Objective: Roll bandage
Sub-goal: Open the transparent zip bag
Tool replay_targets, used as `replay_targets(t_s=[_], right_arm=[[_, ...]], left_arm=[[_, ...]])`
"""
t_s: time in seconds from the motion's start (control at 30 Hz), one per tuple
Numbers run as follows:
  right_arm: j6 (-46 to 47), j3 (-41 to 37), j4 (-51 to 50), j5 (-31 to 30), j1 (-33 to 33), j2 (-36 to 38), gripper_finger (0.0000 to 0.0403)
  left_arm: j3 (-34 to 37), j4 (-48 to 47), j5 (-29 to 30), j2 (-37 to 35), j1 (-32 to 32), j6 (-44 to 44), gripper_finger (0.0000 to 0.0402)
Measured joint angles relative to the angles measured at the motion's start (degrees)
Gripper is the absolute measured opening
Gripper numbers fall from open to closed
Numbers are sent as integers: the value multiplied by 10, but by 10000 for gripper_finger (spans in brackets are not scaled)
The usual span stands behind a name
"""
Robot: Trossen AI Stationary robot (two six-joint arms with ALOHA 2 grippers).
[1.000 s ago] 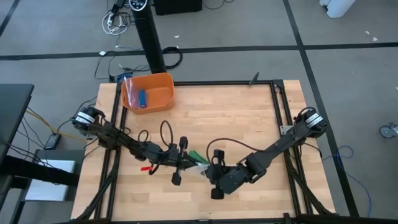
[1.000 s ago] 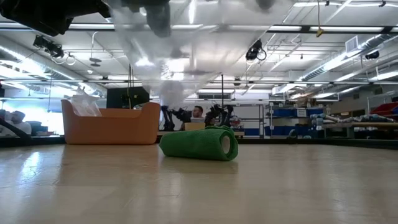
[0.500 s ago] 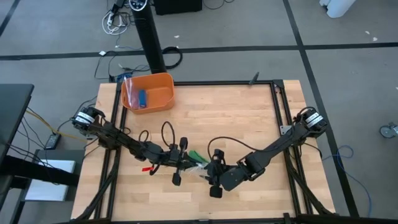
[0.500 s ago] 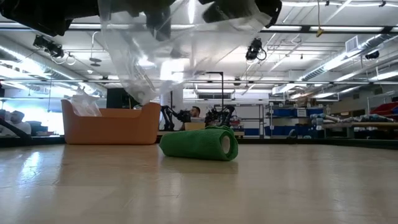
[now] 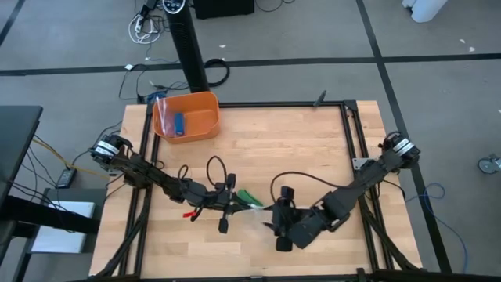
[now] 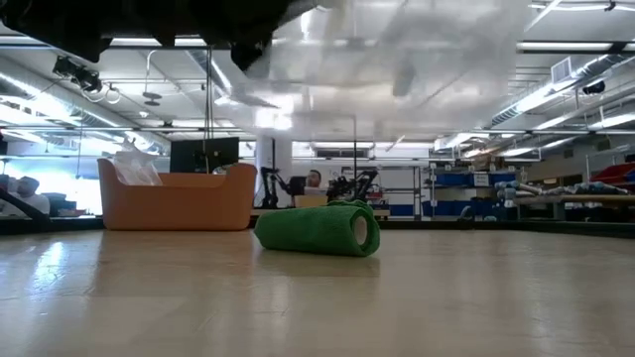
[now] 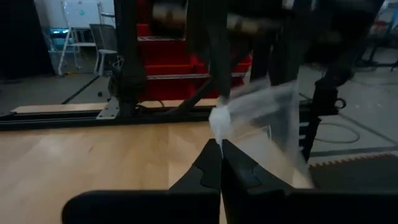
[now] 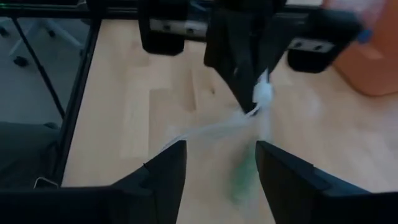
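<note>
The left arm is stretched low across the light wooden table [image 5: 297,149] from its left edge toward the middle. The left gripper [image 7: 221,163] is seen with its two dark fingers pressed together, and a corner of a clear crinkled plastic bag [image 7: 267,127] is pinched between their tips; the bag is held up above the tabletop.

The right arm is reached in from the right edge, bent low, with the right gripper [image 8: 221,165] placed just beside the bag and pointed toward the left gripper. Its fingers are spread well apart and nothing is gripped between them; the bag is seen hanging just ahead of them.

The bright green rolled fabric bandage [image 6: 317,229] is laid on its side on the table near the middle, below the raised bag and between the two grippers.

An orange plastic bin [image 5: 186,116] is placed near the table's far left corner, well apart from the grippers. A small blue item [image 5: 179,123] is seen inside it.
</note>
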State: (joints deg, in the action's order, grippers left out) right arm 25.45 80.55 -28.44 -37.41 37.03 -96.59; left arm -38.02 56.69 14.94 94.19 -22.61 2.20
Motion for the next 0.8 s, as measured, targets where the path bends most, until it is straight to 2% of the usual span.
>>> replay_targets(t_s=[0.23,0.43,0.53,0.63,0.8], right_arm=[[81,0,-110,-144,77,43,204],[171,-32,-129,-239,123,49,202],[181,-74,-78,-271,128,49,203],[147,-107,-2,-299,126,48,198],[32,-141,166,-281,103,48,176]], left_arm=[[35,40,10,-5,9,9,0],[101,228,-26,-7,21,15,0],[123,279,-29,-9,23,24,0],[129,281,-28,-11,24,26,0],[124,282,-29,-11,27,23,0]])
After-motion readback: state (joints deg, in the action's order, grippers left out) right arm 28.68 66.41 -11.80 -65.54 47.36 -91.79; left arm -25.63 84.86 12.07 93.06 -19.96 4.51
